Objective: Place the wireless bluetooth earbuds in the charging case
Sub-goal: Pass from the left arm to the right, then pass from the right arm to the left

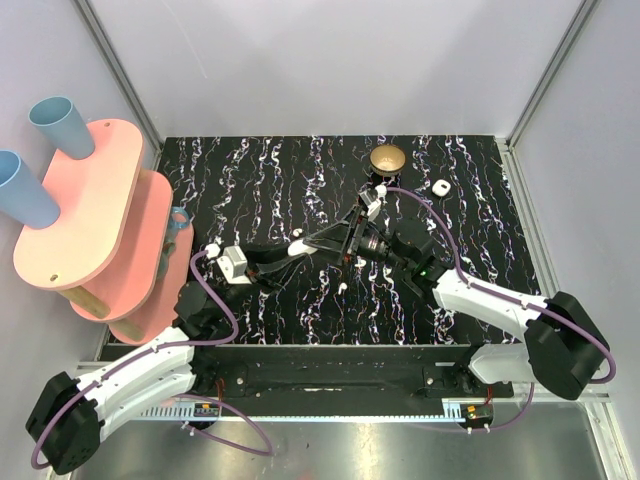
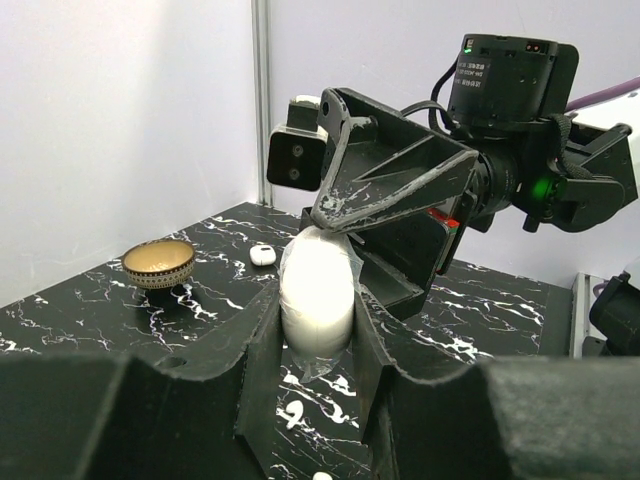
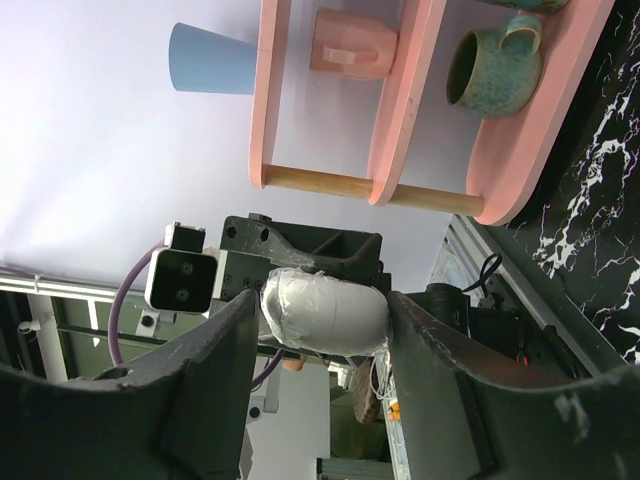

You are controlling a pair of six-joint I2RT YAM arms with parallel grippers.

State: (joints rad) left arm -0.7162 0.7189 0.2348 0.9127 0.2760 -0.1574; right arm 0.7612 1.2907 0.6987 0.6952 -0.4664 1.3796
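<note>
Gold dish (image 1: 387,158) far centre on the marbled bench (image 1: 260,170); at left, a pink shelf (image 1: 90,200) carries blue cups (image 1: 60,125) and a mug (image 3: 495,70).

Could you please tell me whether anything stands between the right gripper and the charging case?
Nothing visible does. The charging case, clamped upright in the left gripper, lies directly between the fingers of the right gripper, with no other object in the gap.

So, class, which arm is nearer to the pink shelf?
Left. The left arm lies right beside the pink shelf, at its lower tier; the right arm is across the table, far to its right.
</note>
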